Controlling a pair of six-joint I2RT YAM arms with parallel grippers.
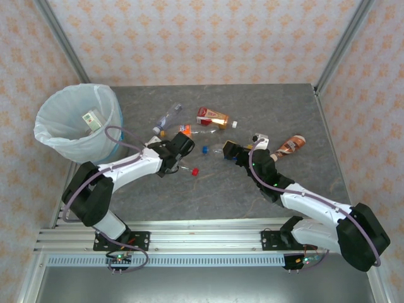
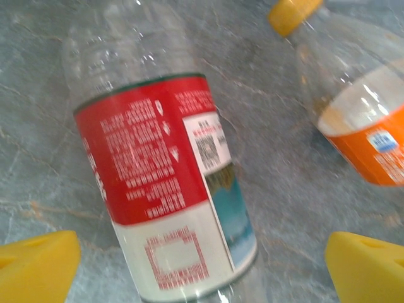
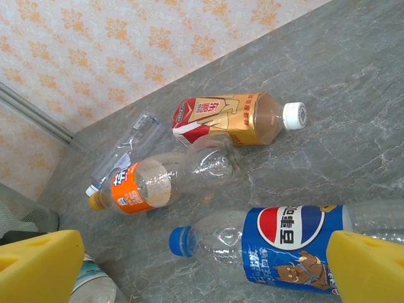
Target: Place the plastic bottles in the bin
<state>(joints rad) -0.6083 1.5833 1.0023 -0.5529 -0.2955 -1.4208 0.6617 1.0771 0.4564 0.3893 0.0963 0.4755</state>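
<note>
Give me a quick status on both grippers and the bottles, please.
Left gripper open over red-labelled clear plastic bottle. Right gripper open over blue-labelled clear plastic bottle. Orange-labelled bottle lies close by; round grey-blue bin far left.

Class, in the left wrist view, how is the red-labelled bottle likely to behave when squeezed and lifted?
The red-labelled bottle looks clear and empty, so it is probably light. Its see-through walls look thin and may buckle between the fingers. Lying on its round side on the smooth table, it could roll if nudged.
</note>
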